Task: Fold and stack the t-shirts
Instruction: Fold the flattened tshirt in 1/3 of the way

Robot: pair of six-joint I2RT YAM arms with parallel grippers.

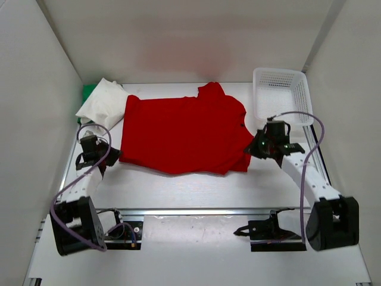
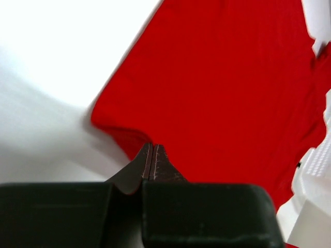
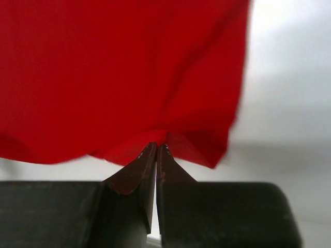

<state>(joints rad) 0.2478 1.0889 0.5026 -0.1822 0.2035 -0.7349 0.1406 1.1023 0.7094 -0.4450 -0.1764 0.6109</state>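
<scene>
- white t-shirt [image 1: 102, 102] lies folded on the green t-shirt [image 1: 88, 91] at the tabletop's [image 1: 178, 190] far-left corner: those two look done.
- red t-shirt [image 1: 184, 134] is spread mid-tabletop, unfolded; its fold and stacking remain.
- left tool [image 2: 152, 155] pinches its near-left hem, right tool [image 3: 156, 155] its near-right hem.
- soft matte cloth, puckered at the right pinch; rigid mesh basket [image 1: 262, 101] sits at the far-right corner.

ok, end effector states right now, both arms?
left end effector: closed, pinching an edge of the red t-shirt.
right end effector: closed, pinching a bunched edge of the same red t-shirt.
</scene>
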